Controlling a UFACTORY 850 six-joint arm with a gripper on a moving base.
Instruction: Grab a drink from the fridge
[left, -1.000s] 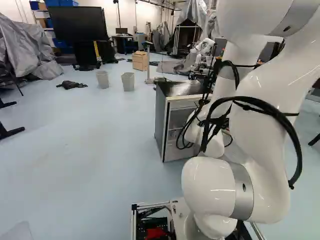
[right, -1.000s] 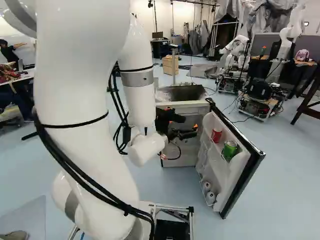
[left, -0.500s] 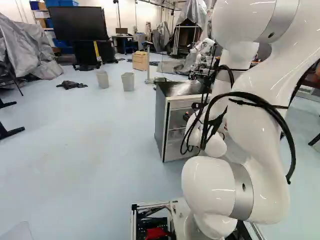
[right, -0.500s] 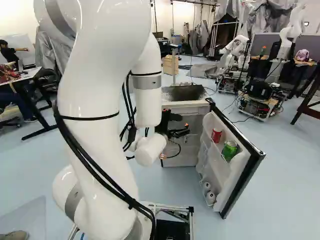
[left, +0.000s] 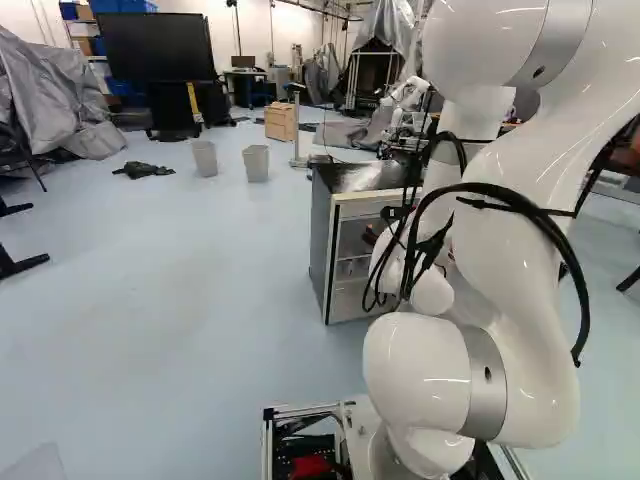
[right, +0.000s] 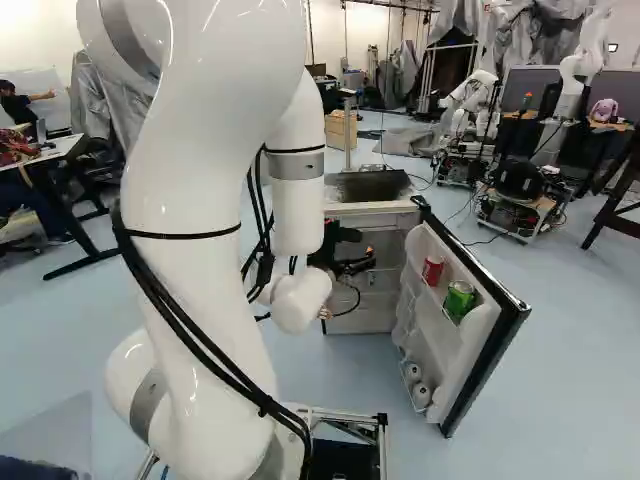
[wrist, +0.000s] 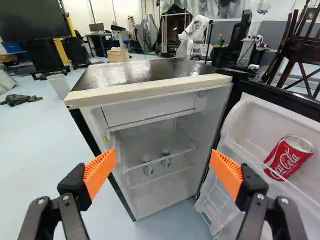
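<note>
In the right base view my black gripper (right: 350, 262) reaches to the front of the open fridge (right: 375, 208). The wrist view shows the gripper (wrist: 162, 170) open, nothing between its orange pads, facing the fridge (wrist: 150, 92). Two small cans or bottles (wrist: 166, 159) stand on an inner shelf ahead. On the door (right: 470, 320) sit a red can (right: 433, 270) and a green can (right: 460, 299), with two whitish items (right: 418, 385) low down. The red can (wrist: 290, 157) lies tilted in the door shelf, beyond the right-hand finger; the green one is outside the wrist view.
The fridge door stands swung out to the right in the right base view, its edge (right: 485, 365) towards the base. Two bins (left: 255, 163), a wooden drawer box (left: 281, 121) and a large screen (left: 157, 47) are farther off. Another robot (right: 470, 105) stands behind.
The arm first swung right in the right base view, bringing its upper links over, then nearly stopped; the gripper shifted slightly at the fridge front. The base, fridge and cans stayed put.
</note>
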